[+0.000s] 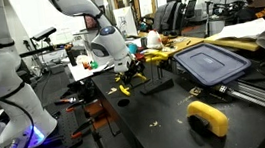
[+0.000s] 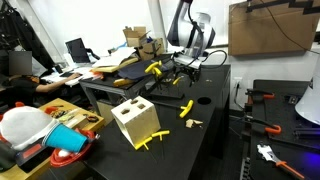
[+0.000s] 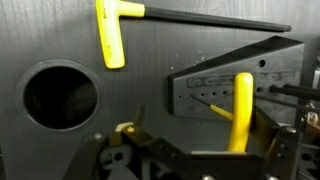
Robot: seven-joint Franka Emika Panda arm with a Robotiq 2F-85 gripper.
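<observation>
Yellow-handled hex key (image 3: 241,108) — gripper (image 3: 190,138) agape

In the wrist view we see a T-handle key (image 3: 110,35) lying on the table (image 3: 140,95) above and right of a round hole (image 3: 60,95), a tool rack (image 3: 205,88) to the hole's right, below the key's shaft, a second key (image 3: 242,105) resting on that rack

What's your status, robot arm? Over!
Gripper open, jaws spread wide. Yellow-handled key on black holder block, between the jaws. Second yellow key lies apart, not in the way. Over.
</observation>
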